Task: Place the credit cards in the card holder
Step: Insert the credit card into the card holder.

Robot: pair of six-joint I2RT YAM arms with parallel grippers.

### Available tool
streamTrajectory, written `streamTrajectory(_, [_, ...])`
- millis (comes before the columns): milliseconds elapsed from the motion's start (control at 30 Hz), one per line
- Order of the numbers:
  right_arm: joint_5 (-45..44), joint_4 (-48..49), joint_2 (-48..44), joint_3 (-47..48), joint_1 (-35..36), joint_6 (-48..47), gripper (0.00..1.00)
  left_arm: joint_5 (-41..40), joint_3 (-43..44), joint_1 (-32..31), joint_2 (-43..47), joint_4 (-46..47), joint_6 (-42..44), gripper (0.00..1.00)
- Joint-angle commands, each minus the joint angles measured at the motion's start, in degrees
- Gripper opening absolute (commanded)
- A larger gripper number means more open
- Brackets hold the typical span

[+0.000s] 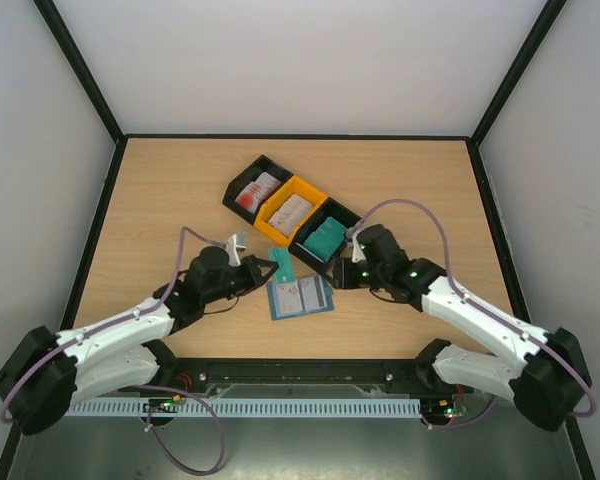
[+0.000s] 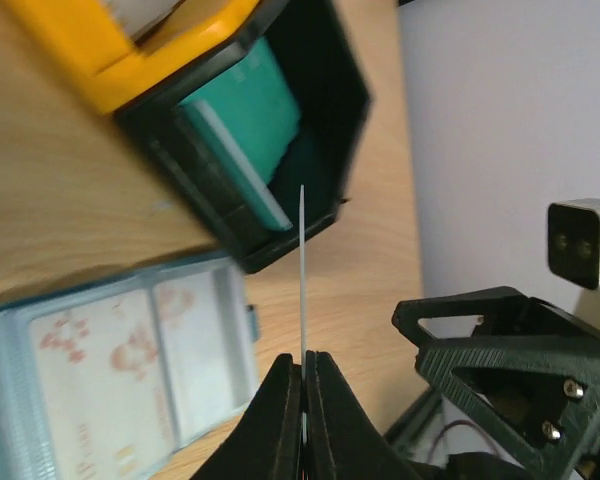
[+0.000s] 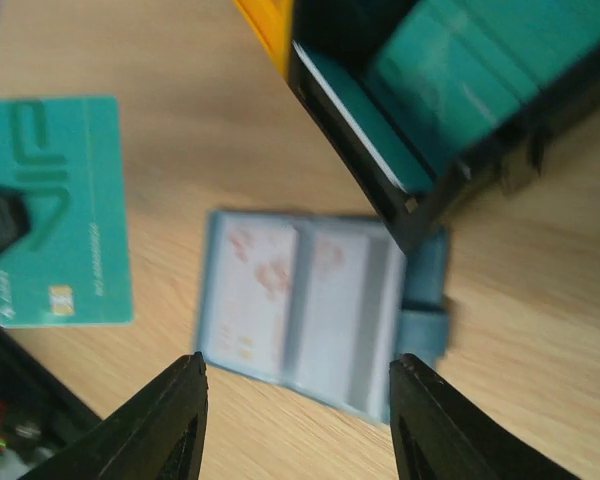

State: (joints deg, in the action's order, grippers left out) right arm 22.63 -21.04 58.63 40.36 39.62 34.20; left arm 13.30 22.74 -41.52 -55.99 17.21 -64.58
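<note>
The card holder [image 1: 300, 297] lies open on the table, pale blue, with red-and-white cards in its pockets; it also shows as the holder [image 2: 110, 350] and the holder [image 3: 310, 310]. My left gripper [image 1: 267, 270] is shut on a green-teal credit card [image 1: 281, 262], held over the back edge of the holder. In the left wrist view that card [image 2: 303, 250] stands edge-on between the closed left gripper [image 2: 303, 362] jaws. The right wrist view shows the card [image 3: 65, 210] face-on. My right gripper [image 3: 298, 375] hangs open above the holder, holding nothing, near the teal-card bin [image 1: 325, 238].
Three bins stand in a diagonal row behind the holder: a black bin [image 1: 255, 188] with red-and-white cards, a yellow bin [image 1: 290, 210] with whitish cards, and the black bin of teal cards [image 2: 250, 110]. The right gripper's body [image 2: 510, 370] hangs close to my left fingers.
</note>
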Motion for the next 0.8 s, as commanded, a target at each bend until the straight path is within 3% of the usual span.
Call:
streamTrajectory(0, [-7.23,-3.86,5.67,-1.54,3.84,-5.05,0.49,-7.88,-1.02,-4.03,-5.84,2.22,0.18,0.03])
streamTrajectory(267, [-10.36,1.28,18.31,-1.82,6.47,-6.29,0.50,-6.86,-3.32,-5.89,-13.13,8.76,-1.53,0.03])
streamTrajectory(400, [-9.72,3.51,23.22,-2.34,7.00,-4.49,0.42,-4.81,-4.34,-5.93,-15.57,11.46,-1.22,0.03])
streamTrajectory(633, [-8.28,9.16,22.14,-8.19,10.63,5.70,0.28,-2.20,-6.65,-5.89,-18.14,15.96,-1.24,0.03])
streamTrajectory(767, [-8.90,10.66,20.79,-9.63,13.24,12.29,0.26,-0.71,-8.62,-5.89,-17.94,18.36,-1.09,0.03])
